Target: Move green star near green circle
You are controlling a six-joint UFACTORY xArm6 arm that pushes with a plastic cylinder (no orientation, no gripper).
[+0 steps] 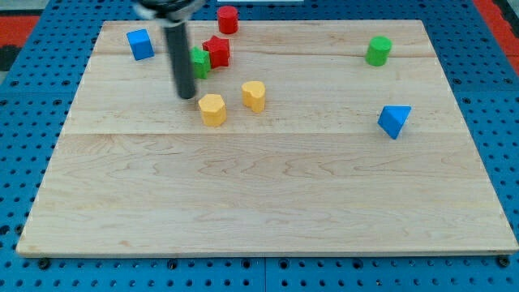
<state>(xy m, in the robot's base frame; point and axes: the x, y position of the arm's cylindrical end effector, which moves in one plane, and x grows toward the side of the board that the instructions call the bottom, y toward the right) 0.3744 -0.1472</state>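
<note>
Camera view: my tip (187,95), lower end of a straight dark rod, down on the pale wooden board (268,203) in the upper left part. No jaws on it to stand apart or together; clamped on nothing, free of every block. Just to the view's right of the rod and slightly above the tip, the green star block (199,62), partly hidden behind the rod, so its shape hard to make out in full. Whether the rod touches it cannot be told. Touching or almost touching the green star on its right, the red star block (216,51). Above that, near the board's top edge, the red cylinder block (228,19). Just below and to the right of the tip, the yellow hexagonal block (212,109), close but apart from the tip. Next to it on the right and slightly higher, the yellow rounded block (254,95). Left of the rod, near the top left corner, the blue cube block (140,44). Far across on the view's right, near the top edge, the green circle block (378,50), well apart from the green star. Below it, at mid-height on the right, the blue triangular block (394,121). Around the board, a blue perforated surface (24,122).
</note>
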